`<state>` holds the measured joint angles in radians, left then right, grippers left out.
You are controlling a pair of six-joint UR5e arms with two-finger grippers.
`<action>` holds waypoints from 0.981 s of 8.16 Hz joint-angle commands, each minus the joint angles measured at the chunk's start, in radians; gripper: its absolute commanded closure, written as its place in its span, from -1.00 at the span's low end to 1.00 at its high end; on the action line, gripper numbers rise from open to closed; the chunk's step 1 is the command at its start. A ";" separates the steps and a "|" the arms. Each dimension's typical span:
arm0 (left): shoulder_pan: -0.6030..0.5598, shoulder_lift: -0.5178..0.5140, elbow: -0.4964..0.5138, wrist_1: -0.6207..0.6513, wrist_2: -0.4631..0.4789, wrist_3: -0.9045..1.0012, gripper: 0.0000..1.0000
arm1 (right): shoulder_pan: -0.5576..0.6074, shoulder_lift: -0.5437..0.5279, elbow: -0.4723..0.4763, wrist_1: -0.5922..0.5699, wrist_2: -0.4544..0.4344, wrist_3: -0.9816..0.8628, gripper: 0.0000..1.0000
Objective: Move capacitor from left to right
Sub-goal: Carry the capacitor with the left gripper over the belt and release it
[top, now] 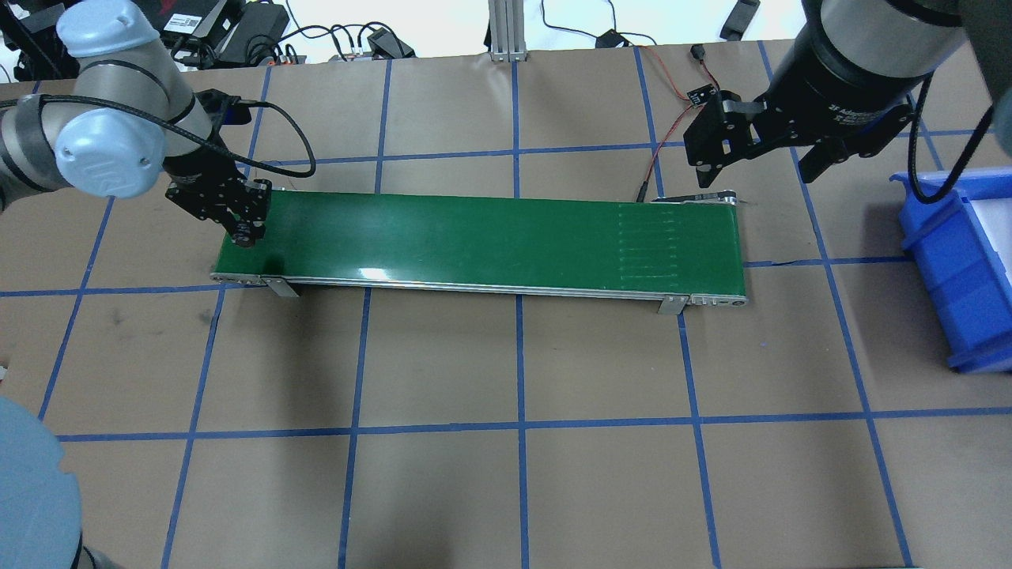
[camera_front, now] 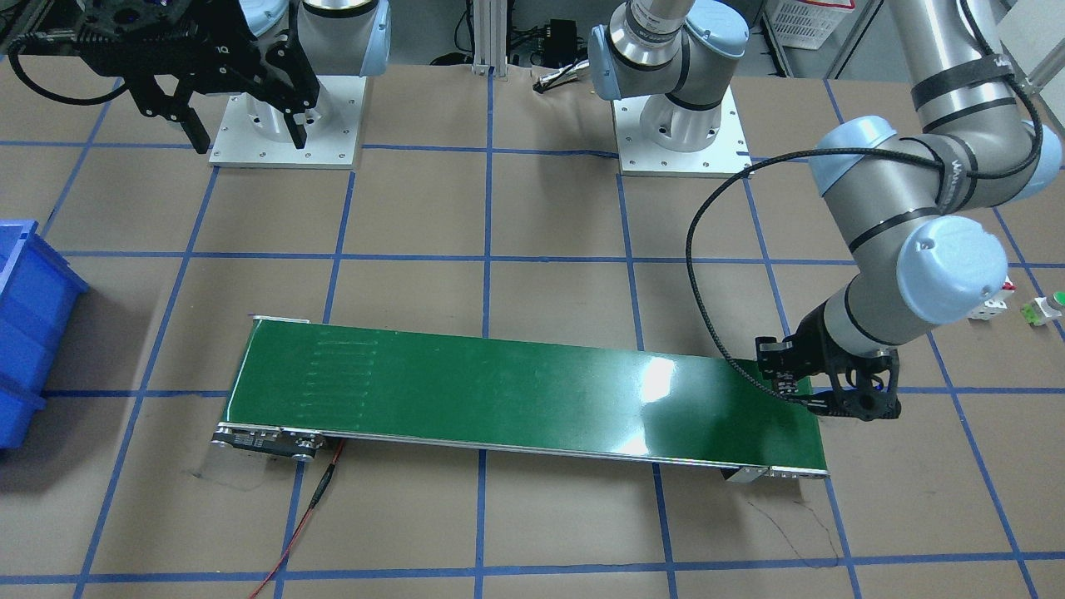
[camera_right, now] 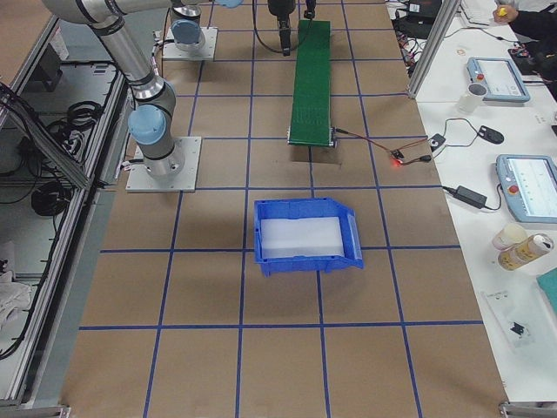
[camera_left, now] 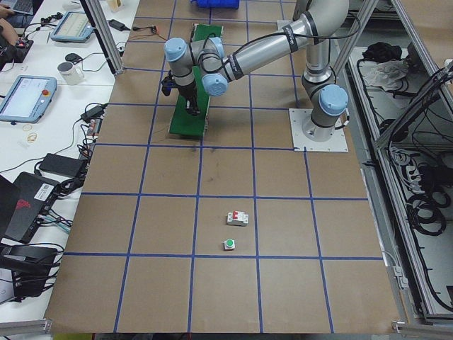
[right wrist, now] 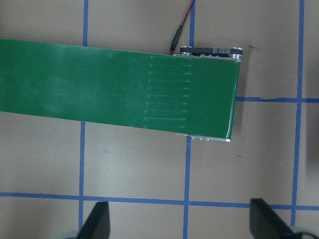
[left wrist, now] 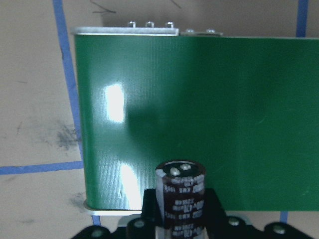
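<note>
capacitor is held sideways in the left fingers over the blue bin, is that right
Wrong place: the capacitor is held sideways in the left fingers over one end of the green conveyor belt, as the left wrist view shows.

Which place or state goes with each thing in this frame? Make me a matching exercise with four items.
Things:
1. capacitor
2. right gripper
3. blue bin
4. circuit breaker

Places or states:
A. jaws open, nothing held
B. beside the green button
C. clamped in the left gripper
D. standing at the robot's far right

Pairs: 1-C, 2-A, 3-D, 4-B
</note>
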<state>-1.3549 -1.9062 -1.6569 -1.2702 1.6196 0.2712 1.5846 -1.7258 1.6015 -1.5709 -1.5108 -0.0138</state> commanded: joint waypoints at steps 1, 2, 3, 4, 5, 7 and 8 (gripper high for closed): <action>-0.052 -0.054 0.011 0.009 -0.036 -0.048 1.00 | 0.000 0.000 0.000 0.000 0.000 0.000 -1.00; -0.072 -0.082 0.043 0.011 -0.038 -0.056 1.00 | 0.000 -0.001 0.000 0.000 0.000 0.000 -1.00; -0.082 -0.099 0.072 0.011 -0.040 -0.056 1.00 | 0.000 -0.001 0.000 0.002 0.000 0.000 -1.00; -0.082 -0.100 0.072 0.011 -0.040 -0.056 1.00 | 0.000 0.000 0.000 0.000 0.000 0.000 -1.00; -0.081 -0.100 0.075 0.011 -0.040 -0.053 1.00 | 0.001 0.000 0.000 0.000 0.001 0.001 -1.00; -0.082 -0.103 0.075 0.021 -0.038 -0.053 1.00 | 0.000 0.000 0.000 0.000 0.001 0.000 -1.00; -0.081 -0.109 0.075 0.040 -0.040 -0.050 1.00 | 0.001 0.002 0.000 -0.001 0.001 0.001 -1.00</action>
<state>-1.4365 -2.0081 -1.5820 -1.2532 1.5811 0.2173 1.5854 -1.7253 1.6015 -1.5708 -1.5096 -0.0130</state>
